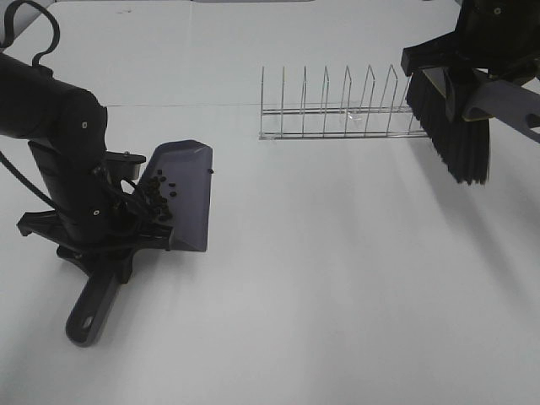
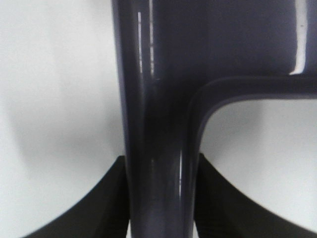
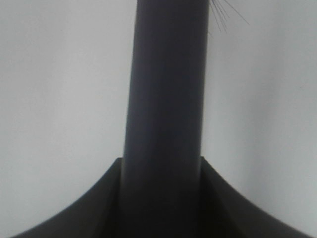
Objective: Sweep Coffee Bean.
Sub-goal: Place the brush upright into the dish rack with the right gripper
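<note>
Beans in the pan, both end effectors clamped on tool handles.

We note the left end effector point(image 2: 161, 198) closed tight on the handle of the grey-purple dustpan point(image 1: 187, 194), and the right end effector point(image 3: 162, 198) closed on the handle of the black brush point(image 1: 460, 135). The coffee bean point(image 1: 160, 190) cluster lies inside the dustpan, gathered toward its handle end; 1 dark speck sits just off the pan's far edge on the white tabletop point(image 1: 337, 295). The brush hangs bristles down beside the right end of the wire rack point(image 1: 342, 110), well apart from the dustpan.
</note>
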### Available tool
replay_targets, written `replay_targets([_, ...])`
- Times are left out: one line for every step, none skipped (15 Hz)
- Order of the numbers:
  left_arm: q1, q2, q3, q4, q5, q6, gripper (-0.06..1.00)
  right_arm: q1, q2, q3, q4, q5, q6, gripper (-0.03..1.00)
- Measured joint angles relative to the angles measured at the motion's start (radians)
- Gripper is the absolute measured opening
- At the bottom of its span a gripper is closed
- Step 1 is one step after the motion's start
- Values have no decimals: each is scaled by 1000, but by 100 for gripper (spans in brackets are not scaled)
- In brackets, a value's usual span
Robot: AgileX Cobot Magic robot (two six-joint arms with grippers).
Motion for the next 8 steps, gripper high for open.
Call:
replay_targets([0, 0, 0, 0, 0, 0, 35, 0, 6, 4, 11, -1, 0, 32])
replay_targets([0, 0, 0, 0, 0, 0, 35, 0, 20, 4, 20, -1, 0, 32])
replay_targets([0, 0, 0, 1, 0, 0, 35, 0, 41, 4, 24, -2, 0, 32])
replay_targets([0, 0, 0, 1, 0, 0, 35, 0, 60, 4, 26, -2, 0, 32])
replay_targets([0, 0, 0, 1, 0, 0, 35, 0, 79, 4, 29, -3, 0, 32])
replay_targets([0, 0, 0, 1, 0, 0, 35, 0, 89, 4, 29, -3, 0, 32])
replay_targets([0, 0, 0, 2, 0, 0, 35, 0, 107, 4, 34, -3, 1, 32])
replay_targets([0, 0, 0, 2, 0, 0, 35, 0, 120, 4, 45, -3, 1, 32])
